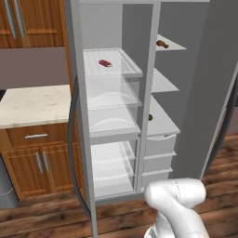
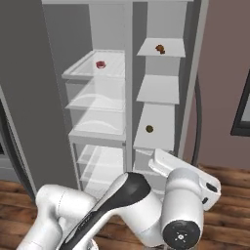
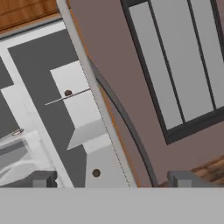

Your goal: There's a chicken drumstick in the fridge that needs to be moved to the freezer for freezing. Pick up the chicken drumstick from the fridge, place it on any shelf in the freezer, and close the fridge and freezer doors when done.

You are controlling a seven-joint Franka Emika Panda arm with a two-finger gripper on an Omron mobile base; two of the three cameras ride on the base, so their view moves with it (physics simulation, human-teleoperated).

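Note:
Both fridge and freezer doors stand open. The chicken drumstick [image 1: 161, 44] [image 2: 159, 49] [image 3: 68, 92], a small brown club-shaped piece, lies on the top white shelf [image 1: 174, 45] [image 2: 172, 48] of the narrow freezer [image 2: 166, 19]. The wider fridge [image 2: 68, 29] has clear shelves. My gripper [image 3: 113, 178] is open and holds nothing; it looks into the freezer from about the height of the top shelf. My hand [image 2: 195, 183] hangs in front of the freezer, at about the drumstick's height. The fridge door [image 2: 24, 97] swings out left, the freezer door [image 1: 209, 93] right.
A flat red slab of meat [image 1: 105, 63] [image 2: 100, 64] lies on the fridge's top clear shelf. A small round dark thing [image 1: 150, 117] [image 2: 149, 129] [image 3: 96, 173] sits on the freezer's third shelf. A marble counter [image 1: 32, 104] stands left, a window [image 3: 183, 57] right.

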